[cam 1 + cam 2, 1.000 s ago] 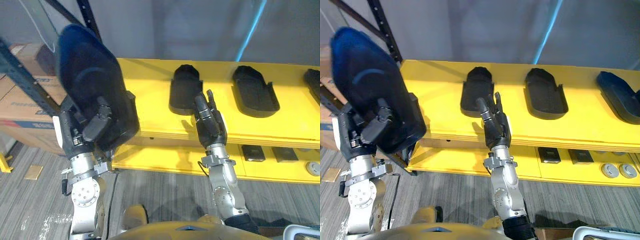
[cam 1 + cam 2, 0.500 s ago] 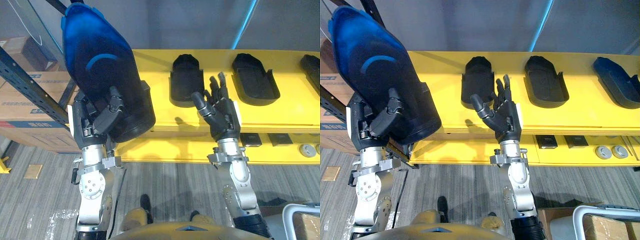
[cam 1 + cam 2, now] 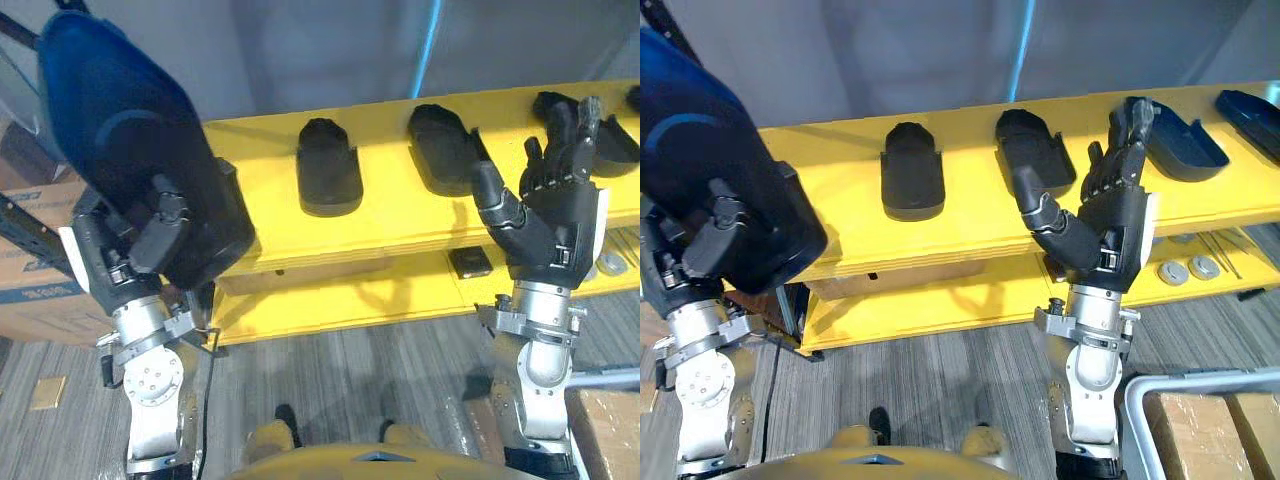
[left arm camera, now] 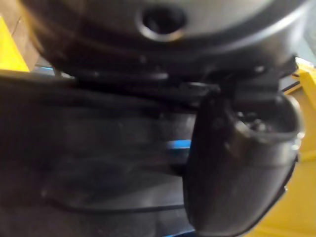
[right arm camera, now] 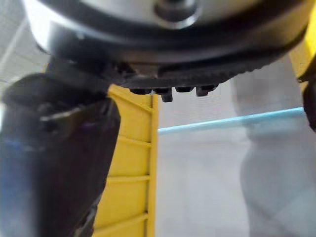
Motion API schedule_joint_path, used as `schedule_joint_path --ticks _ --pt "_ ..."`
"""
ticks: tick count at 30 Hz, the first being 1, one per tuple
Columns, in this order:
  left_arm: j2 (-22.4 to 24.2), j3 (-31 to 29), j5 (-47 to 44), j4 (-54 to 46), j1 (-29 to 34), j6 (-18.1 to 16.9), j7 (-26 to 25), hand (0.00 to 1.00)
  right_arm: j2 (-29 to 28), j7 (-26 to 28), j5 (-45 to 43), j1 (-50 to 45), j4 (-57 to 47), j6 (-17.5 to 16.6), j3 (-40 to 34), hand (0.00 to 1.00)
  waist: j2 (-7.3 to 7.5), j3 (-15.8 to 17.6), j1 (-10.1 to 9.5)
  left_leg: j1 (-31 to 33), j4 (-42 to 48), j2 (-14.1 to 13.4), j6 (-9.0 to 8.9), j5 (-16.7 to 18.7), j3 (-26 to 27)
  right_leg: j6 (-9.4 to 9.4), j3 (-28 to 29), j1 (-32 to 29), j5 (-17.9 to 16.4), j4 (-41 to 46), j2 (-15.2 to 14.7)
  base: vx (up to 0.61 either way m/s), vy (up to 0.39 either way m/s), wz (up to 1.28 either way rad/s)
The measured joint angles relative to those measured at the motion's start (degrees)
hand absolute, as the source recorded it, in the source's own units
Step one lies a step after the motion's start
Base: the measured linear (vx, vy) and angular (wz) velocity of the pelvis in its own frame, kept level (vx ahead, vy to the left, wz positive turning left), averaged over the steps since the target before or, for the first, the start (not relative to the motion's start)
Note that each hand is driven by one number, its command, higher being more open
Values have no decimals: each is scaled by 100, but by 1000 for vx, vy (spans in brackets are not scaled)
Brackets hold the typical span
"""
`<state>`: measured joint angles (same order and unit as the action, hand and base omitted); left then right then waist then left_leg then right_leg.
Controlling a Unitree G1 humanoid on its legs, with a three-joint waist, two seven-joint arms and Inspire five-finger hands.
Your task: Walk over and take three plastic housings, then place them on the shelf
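My left hand [image 3: 150, 240] is shut on a large dark blue plastic housing [image 3: 130, 160], held upright at the left in front of the yellow shelf [image 3: 260, 215]. In the left wrist view its thumb [image 4: 242, 163] presses against the housing's dark wall [image 4: 98, 148]. Several more dark housings lie in a row on the shelf top, among them one [image 3: 912, 170] in the middle and another [image 3: 1035, 150] to its right. My right hand [image 3: 1110, 215] is raised at the right with fingers spread, open and holding nothing, in front of a third housing [image 3: 1180, 125].
The lower shelf level holds a small black part [image 3: 470, 262] and round discs [image 3: 1185, 270]. Cardboard boxes [image 3: 30, 290] stand at the left behind a dark rack post. A white-framed cart with a box [image 3: 1200, 430] sits at the lower right. Grey floor lies below.
The camera has shifted, so the shelf sits further left. My right hand has risen and swung to the right with fingers still spread. The left hand still holds the housing.
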<state>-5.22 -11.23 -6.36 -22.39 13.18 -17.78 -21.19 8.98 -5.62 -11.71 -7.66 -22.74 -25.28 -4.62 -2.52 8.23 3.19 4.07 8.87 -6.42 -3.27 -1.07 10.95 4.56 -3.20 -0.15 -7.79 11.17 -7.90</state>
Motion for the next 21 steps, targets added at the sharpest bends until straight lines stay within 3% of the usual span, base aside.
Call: schedule_joint_path --ticks 2,7,12,16,21 --pt "-73 -40 0 3 -102 152 8 0 30 -5 2 -10 -1 -36 -30 100 -54 -18 44 -113 -211 73 -36 25 77 50 95 -103 -31 143 -62 -39 70 -30" --pt "-294 -200 24 58 -395 594 377 0 19 -261 27 -25 2 -30 49 100 -106 -45 134 -527 -904 363 98 -226 261 284 134 -68 77 46 -290 -18 64 -11" --pt "-391 -897 -39 81 -411 970 576 0 -104 -758 615 -65 24 257 42 100 -125 -70 148 -732 -1365 370 135 -446 611 362 44 150 677 -846 -288 18 58 -30" --pt "-829 -1459 -752 989 -592 1192 696 0 -89 -990 1147 -384 450 578 -598 100 -136 -88 201 -699 -1371 314 89 -411 724 336 15 216 796 -1148 -247 -4 -6 -9" --pt "-947 -2178 -1736 2306 -592 1332 606 0 -112 -1584 1187 -816 1739 698 -1434 100 -182 -170 299 -680 -1366 196 36 -382 908 303 40 155 933 -1259 -150 17 -33 -19"
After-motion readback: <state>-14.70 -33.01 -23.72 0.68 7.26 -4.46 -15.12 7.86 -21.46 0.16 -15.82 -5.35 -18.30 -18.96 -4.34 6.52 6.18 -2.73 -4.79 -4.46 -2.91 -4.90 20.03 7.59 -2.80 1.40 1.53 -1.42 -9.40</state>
